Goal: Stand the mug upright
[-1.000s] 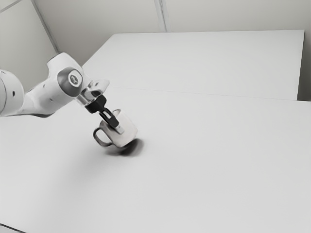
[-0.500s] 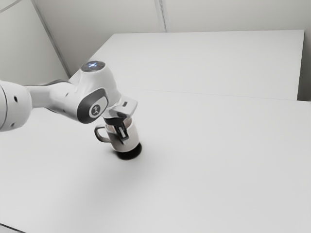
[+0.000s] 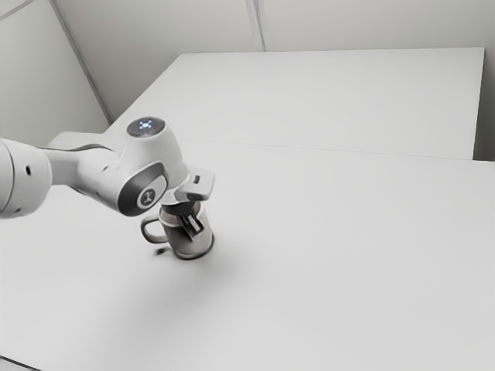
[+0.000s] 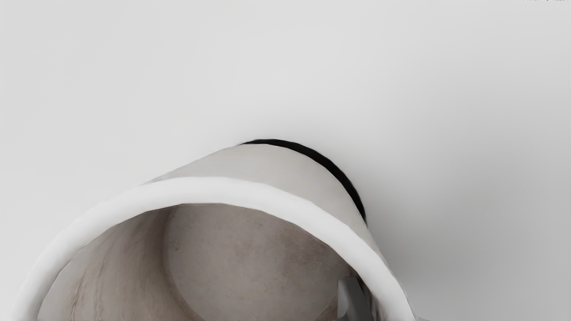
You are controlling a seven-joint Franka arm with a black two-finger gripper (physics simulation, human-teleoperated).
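Black fingers (image 3: 195, 227) grip the smooth, pale, cylindrical mug (image 3: 184, 245).

White table (image 3: 348, 270), second white surface (image 3: 325, 100) behind. Pale gray back wall (image 3: 371, 23) with vertical strip (image 3: 257, 23), side wall (image 3: 39, 77) at the exterior view's left. Soft light.

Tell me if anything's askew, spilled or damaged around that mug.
Nothing stands out: the mug is base-down at the table, with no spill or crack showing. Brownish streaks mark its inside wall, perhaps just its finish.
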